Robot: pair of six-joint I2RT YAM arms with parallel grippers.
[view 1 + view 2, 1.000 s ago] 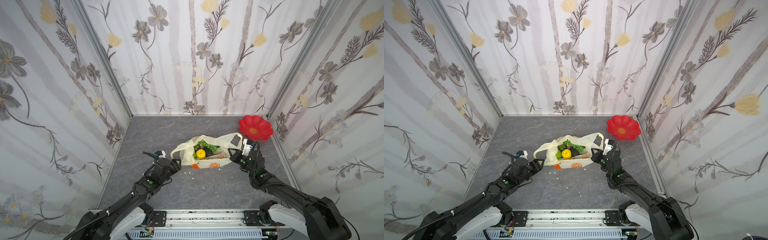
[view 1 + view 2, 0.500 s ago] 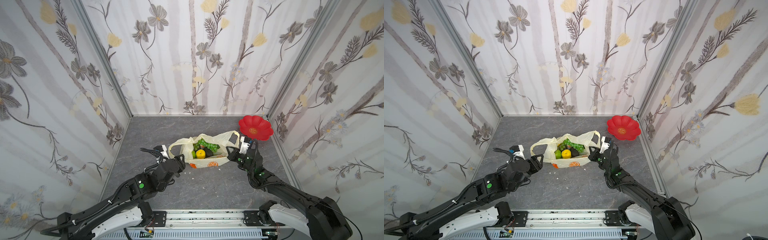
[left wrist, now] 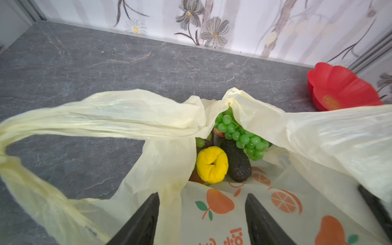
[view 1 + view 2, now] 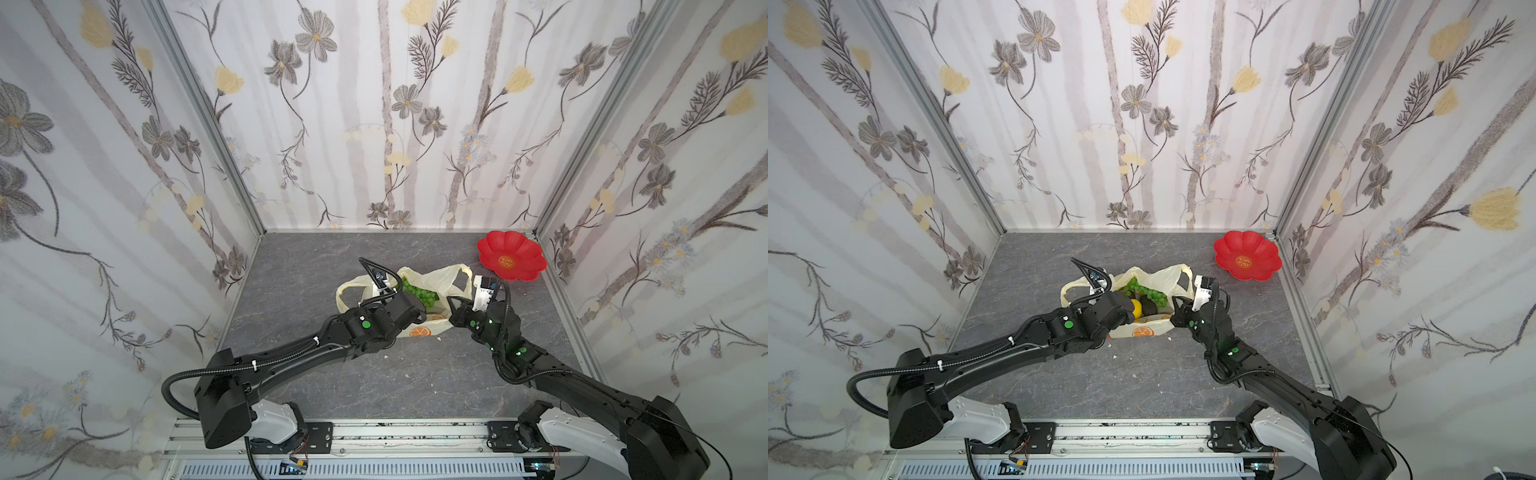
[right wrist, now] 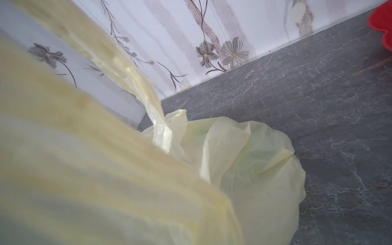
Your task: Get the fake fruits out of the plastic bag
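The plastic bag (image 4: 434, 277) (image 4: 1163, 276) lies mid-table, pale yellow with orange prints, its mouth gaping. Inside it the left wrist view shows fake fruits: a green grape bunch (image 3: 239, 133), a yellow piece (image 3: 212, 164) and a dark avocado (image 3: 238, 163). My left gripper (image 3: 202, 214) (image 4: 419, 311) hovers open at the bag's near rim. The printed bag wall lies between its black fingers (image 3: 146, 220). My right gripper (image 4: 455, 308) (image 4: 1177, 309) is shut on the bag's right edge and holds it up. Bag film (image 5: 244, 169) fills the right wrist view and hides the jaws.
A red flower-shaped plate (image 4: 511, 259) (image 4: 1246, 255) (image 3: 343, 89) sits at the back right corner. Flowered walls close in the grey table (image 4: 311, 266) on three sides. Small white crumbs (image 4: 385, 356) lie in front of the bag.
My left arm has swung from the bag's left side forward and right, over its mouth. The right gripper has kept its hold, and the bag has shifted slightly left.
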